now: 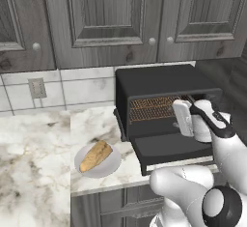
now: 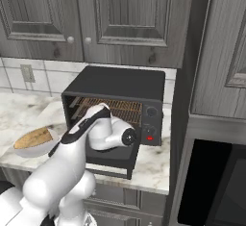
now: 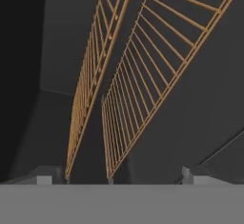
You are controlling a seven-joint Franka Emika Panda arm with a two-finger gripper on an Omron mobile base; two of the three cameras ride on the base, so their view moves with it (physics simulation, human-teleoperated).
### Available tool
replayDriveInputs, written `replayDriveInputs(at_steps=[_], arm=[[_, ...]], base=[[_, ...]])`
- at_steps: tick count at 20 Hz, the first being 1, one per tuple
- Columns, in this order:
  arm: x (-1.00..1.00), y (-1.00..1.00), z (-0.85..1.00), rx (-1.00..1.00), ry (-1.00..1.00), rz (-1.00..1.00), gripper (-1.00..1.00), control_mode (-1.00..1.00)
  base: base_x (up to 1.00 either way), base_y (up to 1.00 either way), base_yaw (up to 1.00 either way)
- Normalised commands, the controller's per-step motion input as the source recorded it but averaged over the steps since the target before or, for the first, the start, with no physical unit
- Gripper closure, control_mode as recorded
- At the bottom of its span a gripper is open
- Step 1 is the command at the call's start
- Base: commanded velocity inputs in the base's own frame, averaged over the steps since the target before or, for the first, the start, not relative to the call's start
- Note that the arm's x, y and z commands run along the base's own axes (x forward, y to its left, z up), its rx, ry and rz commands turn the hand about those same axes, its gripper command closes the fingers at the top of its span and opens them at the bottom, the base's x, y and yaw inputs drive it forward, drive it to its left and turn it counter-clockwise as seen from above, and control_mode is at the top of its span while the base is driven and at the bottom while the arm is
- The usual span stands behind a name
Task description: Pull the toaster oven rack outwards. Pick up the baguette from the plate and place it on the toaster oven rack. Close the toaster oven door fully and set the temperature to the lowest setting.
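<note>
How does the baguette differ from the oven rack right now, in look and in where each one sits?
The baguette is a solid golden-tan wedge; the rack is an open copper-brown wire grid. The baguette lies out on the plate on the counter; the rack sits inside the oven, above the dropped door. The rack is much wider than the baguette. Both are warm brown.

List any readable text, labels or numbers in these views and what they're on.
None readable.
The toaster oven control panel has two knobs and a red spot, with no legible markings.
The wall outlet and cabinet doors carry no text.
</note>
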Motion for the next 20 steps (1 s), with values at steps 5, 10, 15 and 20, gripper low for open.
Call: replayDriveInputs(at_steps=[5,10,15,20], arm=[[0.05,0.0,-0.12,0.0,-0.22,0.0,-1.0,-1.0],[0.15,0.0,0.0,0.0,-0.08,0.0,-1.0,-1.0],[0.21,0.0,0.09,0.0,0.0,0.0,-1.0,-1.0],[0.2,0.0,0.17,0.02,0.0,0.0,-1.0,-1.0]], base=[[0.0,0.0,0.0],[0.0,0.0,0.0],[0.0,0.0,0.0],[0.0,0.0,0.0]])
